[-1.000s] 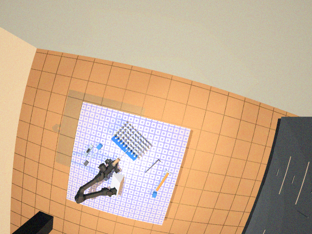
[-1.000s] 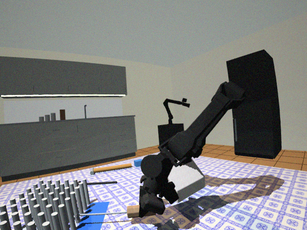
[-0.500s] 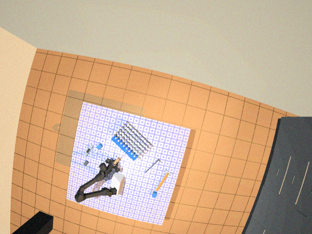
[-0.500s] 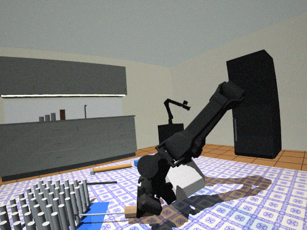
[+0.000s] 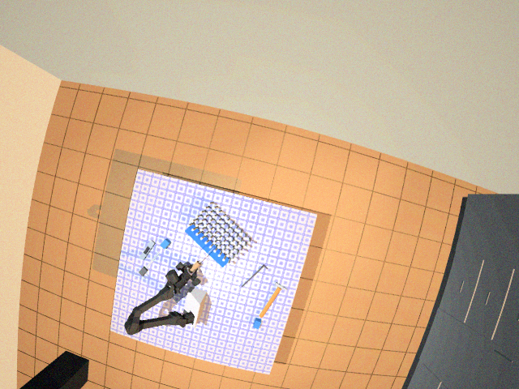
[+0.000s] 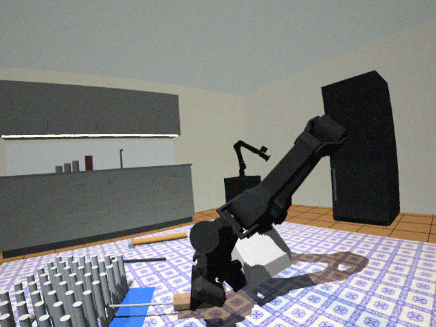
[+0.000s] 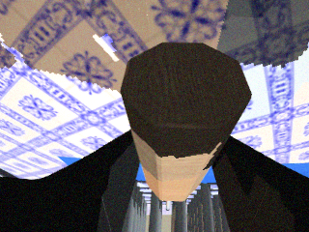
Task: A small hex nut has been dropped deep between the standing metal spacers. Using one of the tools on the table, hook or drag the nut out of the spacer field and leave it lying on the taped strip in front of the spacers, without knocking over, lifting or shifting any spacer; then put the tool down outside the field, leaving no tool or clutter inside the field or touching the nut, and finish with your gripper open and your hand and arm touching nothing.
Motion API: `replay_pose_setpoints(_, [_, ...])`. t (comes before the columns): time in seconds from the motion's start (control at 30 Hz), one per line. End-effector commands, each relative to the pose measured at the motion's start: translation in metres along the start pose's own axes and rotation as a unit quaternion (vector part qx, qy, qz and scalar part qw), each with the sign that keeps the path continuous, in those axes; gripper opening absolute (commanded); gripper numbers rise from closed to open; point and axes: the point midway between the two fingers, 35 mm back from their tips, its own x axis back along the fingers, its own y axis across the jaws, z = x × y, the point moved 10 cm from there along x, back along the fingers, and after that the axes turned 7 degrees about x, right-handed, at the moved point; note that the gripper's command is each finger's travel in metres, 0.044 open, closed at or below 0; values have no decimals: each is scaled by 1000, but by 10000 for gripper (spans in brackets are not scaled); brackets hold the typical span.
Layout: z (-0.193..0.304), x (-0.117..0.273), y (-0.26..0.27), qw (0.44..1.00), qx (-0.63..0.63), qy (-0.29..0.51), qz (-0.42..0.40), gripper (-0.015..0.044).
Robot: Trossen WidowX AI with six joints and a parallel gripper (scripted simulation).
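Observation:
My gripper [image 5: 193, 269] [image 6: 192, 301] is shut on the wooden handle [image 5: 195, 266] [image 6: 181, 302] [image 7: 176, 166] of a thin metal rod tool. The handle's dark end faces the wrist camera. The rod [image 6: 148, 304] runs level, a little above the blue taped strip [image 5: 206, 245] [image 6: 135, 299] [image 7: 296, 169], and its far end reaches the front row of standing grey metal spacers [image 5: 221, 232] [image 6: 100, 288] [image 7: 180, 217]. I cannot tell whether the tip touches a spacer. The spacers in view look upright. The hex nut cannot be made out in any view.
A dark hooked rod [image 5: 254, 276] [image 6: 148, 260] and an orange-handled hammer [image 5: 270, 301] [image 6: 160, 238] lie right of the field in the top view. A blue block [image 5: 165, 243] and a grey block [image 5: 143, 271] lie left. A white block [image 5: 195, 305] [image 6: 260, 251] stands by the arm.

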Motion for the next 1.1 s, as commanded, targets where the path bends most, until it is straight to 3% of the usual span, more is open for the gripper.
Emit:
replay_pose_setpoints(0.0, [3, -1, -1, 1000, 2, 1, 3, 0])
replay_pose_setpoints(1.07, [19, -10, 1, 1000, 3, 2, 3, 0])
